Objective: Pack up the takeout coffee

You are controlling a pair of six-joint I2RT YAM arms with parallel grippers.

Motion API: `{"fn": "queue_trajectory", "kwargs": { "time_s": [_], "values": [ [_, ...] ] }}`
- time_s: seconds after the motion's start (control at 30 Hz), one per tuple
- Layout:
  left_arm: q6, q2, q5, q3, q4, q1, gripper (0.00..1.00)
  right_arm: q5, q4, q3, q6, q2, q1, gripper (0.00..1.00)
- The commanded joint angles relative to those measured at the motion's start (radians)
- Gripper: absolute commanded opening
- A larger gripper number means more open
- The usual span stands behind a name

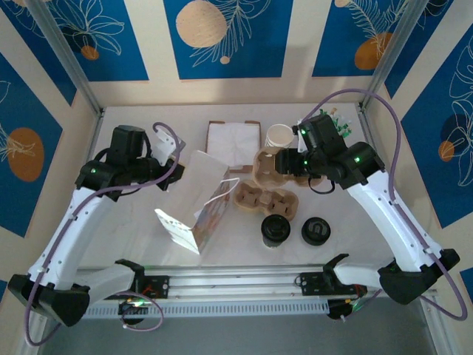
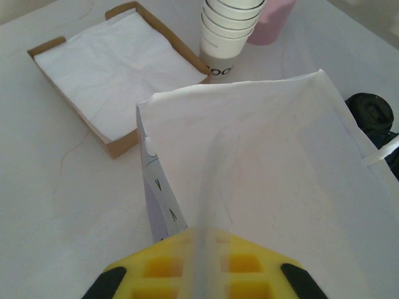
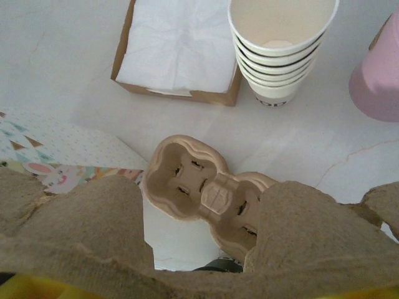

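The takeout coffee (image 1: 275, 230), a small cream cup under a black lid, stands on the table in front of a brown pulp cup carrier (image 1: 266, 200). My right gripper (image 1: 290, 161) is shut on a second cup carrier (image 1: 269, 164), held above the table; its rough rim (image 3: 299, 237) crosses the bottom of the right wrist view, with the resting carrier (image 3: 199, 187) below it. My left gripper (image 2: 201, 252) is shut on the thin handle strip (image 2: 211, 180) of the white paper bag (image 2: 268, 168), which stands open at centre left (image 1: 207, 194).
A loose black lid (image 1: 316, 231) lies right of the coffee. A stack of lidless cream cups (image 1: 281, 137) and a cardboard tray of white napkins (image 1: 234, 140) sit at the back. A pink object (image 3: 377, 81) stands beside the cups. Blue patterned walls enclose the table.
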State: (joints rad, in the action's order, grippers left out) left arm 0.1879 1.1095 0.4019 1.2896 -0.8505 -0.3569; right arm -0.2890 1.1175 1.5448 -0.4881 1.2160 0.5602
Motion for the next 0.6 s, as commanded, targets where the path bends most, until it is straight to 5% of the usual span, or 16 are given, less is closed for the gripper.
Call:
{"fn": "queue_trajectory", "kwargs": {
  "time_s": [0.0, 0.23, 0.37, 0.57],
  "values": [
    [-0.009, 0.001, 0.028, 0.0, 0.065, -0.007, 0.37, -0.011, 0.018, 0.063, 0.023, -0.016, 0.011, 0.56],
    [-0.085, -0.005, -0.048, 0.058, 0.072, -0.005, 0.88, -0.007, -0.053, 0.145, 0.046, 0.004, 0.046, 0.56],
    [-0.174, -0.075, -0.064, 0.062, 0.103, -0.005, 1.0, 0.005, -0.131, 0.195, 0.065, 0.035, 0.092, 0.56],
    [-0.299, -0.209, -0.1, 0.027, 0.091, -0.006, 1.0, 0.058, -0.263, 0.23, 0.055, 0.085, 0.133, 0.56]
  ]
}}
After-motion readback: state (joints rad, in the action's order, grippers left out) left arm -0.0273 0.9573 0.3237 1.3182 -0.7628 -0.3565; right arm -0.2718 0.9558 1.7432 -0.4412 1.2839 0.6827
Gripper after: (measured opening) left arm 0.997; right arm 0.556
